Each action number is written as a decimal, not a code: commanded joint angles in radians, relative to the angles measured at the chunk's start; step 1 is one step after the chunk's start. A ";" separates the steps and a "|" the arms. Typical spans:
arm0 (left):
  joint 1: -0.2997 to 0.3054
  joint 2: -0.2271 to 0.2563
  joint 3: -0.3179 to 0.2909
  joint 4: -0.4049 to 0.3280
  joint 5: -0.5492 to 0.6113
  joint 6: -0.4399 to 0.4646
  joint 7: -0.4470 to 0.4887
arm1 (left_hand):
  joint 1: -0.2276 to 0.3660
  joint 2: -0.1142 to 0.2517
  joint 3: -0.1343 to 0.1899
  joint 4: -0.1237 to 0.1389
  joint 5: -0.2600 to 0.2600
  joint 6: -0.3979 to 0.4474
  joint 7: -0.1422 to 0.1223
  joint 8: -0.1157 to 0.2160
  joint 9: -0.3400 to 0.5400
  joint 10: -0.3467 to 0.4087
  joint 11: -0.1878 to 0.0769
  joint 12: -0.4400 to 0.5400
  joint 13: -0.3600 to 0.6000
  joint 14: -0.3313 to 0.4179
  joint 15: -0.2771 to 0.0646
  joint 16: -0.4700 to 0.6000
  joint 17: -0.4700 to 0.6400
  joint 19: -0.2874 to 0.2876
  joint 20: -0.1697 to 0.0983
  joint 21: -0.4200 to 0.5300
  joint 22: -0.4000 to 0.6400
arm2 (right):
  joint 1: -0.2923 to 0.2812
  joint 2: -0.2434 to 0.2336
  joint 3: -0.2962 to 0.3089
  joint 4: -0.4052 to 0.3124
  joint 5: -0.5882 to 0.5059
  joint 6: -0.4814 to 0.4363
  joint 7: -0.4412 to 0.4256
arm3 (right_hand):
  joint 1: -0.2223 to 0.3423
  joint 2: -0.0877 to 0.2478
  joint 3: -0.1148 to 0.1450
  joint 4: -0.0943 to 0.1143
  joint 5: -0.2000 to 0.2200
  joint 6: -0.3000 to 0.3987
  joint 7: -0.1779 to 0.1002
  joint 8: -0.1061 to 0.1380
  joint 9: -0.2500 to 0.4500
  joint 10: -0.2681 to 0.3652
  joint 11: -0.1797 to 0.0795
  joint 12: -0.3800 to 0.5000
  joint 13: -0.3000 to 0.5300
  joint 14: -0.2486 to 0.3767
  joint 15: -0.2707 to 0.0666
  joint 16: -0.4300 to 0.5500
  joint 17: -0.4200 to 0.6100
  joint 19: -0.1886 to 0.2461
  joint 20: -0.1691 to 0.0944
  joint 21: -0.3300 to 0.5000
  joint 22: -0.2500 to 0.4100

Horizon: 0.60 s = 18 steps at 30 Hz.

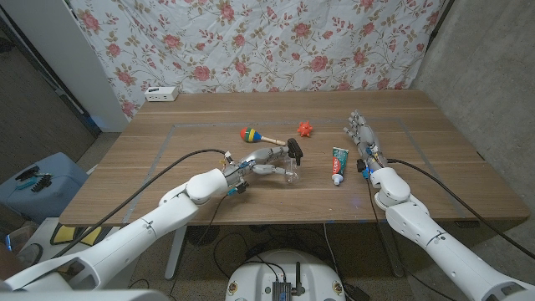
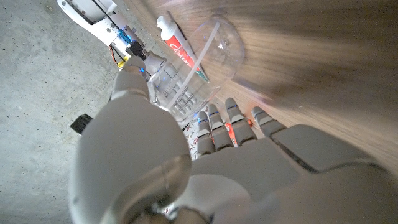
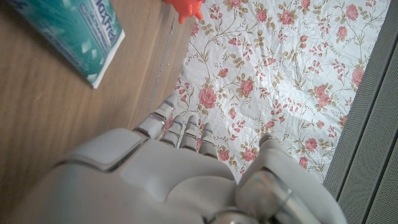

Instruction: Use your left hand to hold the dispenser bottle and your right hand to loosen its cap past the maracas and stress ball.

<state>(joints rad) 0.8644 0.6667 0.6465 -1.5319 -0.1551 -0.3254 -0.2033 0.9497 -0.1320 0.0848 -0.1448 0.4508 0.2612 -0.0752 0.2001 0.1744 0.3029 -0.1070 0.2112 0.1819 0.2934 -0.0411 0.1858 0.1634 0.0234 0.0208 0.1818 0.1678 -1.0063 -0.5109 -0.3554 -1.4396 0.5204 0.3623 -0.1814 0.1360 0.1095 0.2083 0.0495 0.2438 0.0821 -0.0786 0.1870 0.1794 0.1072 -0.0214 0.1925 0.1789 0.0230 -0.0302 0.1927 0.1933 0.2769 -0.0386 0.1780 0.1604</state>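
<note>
My left hand (image 1: 261,160) is open near the clear dispenser bottle (image 1: 290,170) mid-table, black cap (image 1: 294,150) up, near the maracas (image 1: 250,134) and stress ball (image 1: 304,128). My right hand (image 1: 362,134) stands apart, fingers spread, holding nothing, beside the toothpaste tube (image 1: 338,165).

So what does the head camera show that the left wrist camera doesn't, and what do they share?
Head view alone: the maraca, a white box at the table's far edge, and the whole wooden table.

Left wrist view alone: a close look through the clear bottle's wall with the left hand's fingers open near it.

Both: the left hand open near the clear bottle, the toothpaste tube, the orange spiky ball, the flowered cloth, and the right hand.
</note>
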 commanded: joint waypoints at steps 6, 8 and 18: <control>-0.044 -0.023 0.035 0.014 -0.005 0.043 -0.024 | 0.038 0.013 -0.004 -0.002 -0.014 0.035 -0.022 0.007 0.005 0.033 -0.016 0.005 0.002 0.031 -0.119 0.003 0.003 0.011 -0.026 0.009 0.000 | -0.013 -0.004 0.011 0.001 0.008 0.024 0.007 | 0.001 -0.003 0.008 -0.001 0.000 0.000 -0.002 0.001 0.001 -0.005 -0.002 -0.003 0.005 -0.004 -0.007 0.003 0.001 -0.002 -0.035 0.005 0.005; -0.048 -0.027 0.038 0.021 -0.009 0.043 -0.031 | 0.047 0.016 -0.002 -0.002 -0.017 0.040 -0.018 0.006 0.005 0.036 -0.022 0.004 0.002 0.035 -0.117 0.003 0.003 0.014 -0.025 0.008 0.000 | -0.016 -0.006 0.012 -0.003 0.009 0.023 0.005 | 0.000 -0.003 0.008 0.000 0.000 0.000 -0.003 0.001 0.001 -0.006 -0.002 -0.003 0.005 -0.003 -0.007 0.004 0.001 -0.002 -0.035 0.005 0.005; -0.058 -0.045 0.048 0.046 -0.033 0.040 -0.047 | 0.084 0.030 0.005 -0.004 -0.030 0.061 0.010 0.005 0.009 0.062 -0.004 0.009 0.008 0.066 -0.098 0.007 0.004 0.019 -0.033 0.006 0.000 | -0.026 -0.011 0.017 -0.010 0.013 0.020 0.004 | -0.001 -0.003 0.008 0.000 -0.001 0.001 -0.003 0.001 0.001 -0.005 -0.003 -0.003 0.005 -0.002 -0.007 0.004 0.001 -0.002 -0.034 0.005 0.005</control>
<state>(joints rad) 0.8198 0.6386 0.6832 -1.5096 -0.1652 -0.2885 -0.2339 1.0154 -0.1083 0.0849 -0.1448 0.4283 0.3148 -0.0747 0.2000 0.1796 0.3546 -0.1125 0.2151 0.1841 0.3424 -0.0424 0.1858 0.1656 0.0390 -0.0095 0.1817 0.1678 -1.0216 -0.5171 -0.3443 -1.4423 0.5296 0.3824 -0.1742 0.1360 0.1095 0.2083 0.0495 0.2438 0.0821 -0.0786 0.1870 0.1793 0.1072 -0.0214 0.1926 0.1789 0.0230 -0.0302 0.1927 0.1932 0.2769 -0.0386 0.1780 0.1604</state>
